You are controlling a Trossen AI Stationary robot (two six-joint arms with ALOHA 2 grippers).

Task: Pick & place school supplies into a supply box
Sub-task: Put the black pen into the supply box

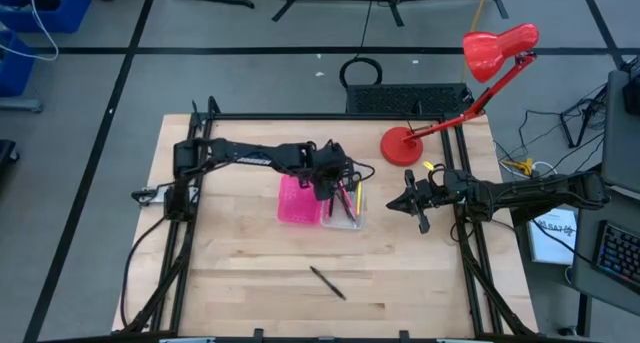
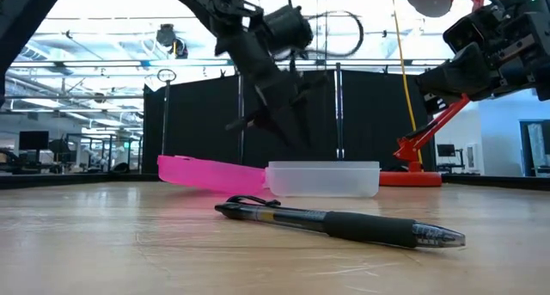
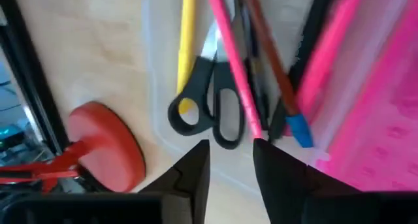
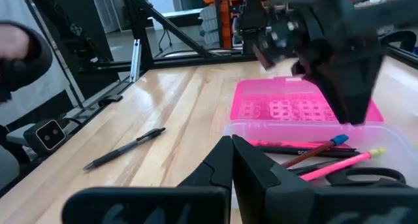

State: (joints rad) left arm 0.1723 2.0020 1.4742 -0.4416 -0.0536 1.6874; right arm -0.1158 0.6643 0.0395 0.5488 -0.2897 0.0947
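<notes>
The clear supply box (image 1: 358,221) (image 2: 322,179) sits mid-table against the pink dotted tray (image 1: 298,203) (image 4: 287,106). Inside the box lie black-handled scissors (image 3: 209,100), a yellow pencil (image 3: 187,34), a pink pen (image 3: 232,61) and other pens. One black pen (image 1: 327,281) (image 2: 335,222) lies flat on the table nearer the front edge. My left gripper (image 1: 335,191) (image 3: 232,152) hangs open above the box's far end, touching nothing. My right gripper (image 1: 412,201) (image 4: 232,149) is shut and hovers to the right of the box.
A red desk lamp stands with its base (image 1: 402,145) (image 3: 108,145) at the table's far right, its head (image 1: 498,48) over the edge. A person's dark sleeve (image 4: 19,54) shows beyond the table. Bare wood lies around the black pen.
</notes>
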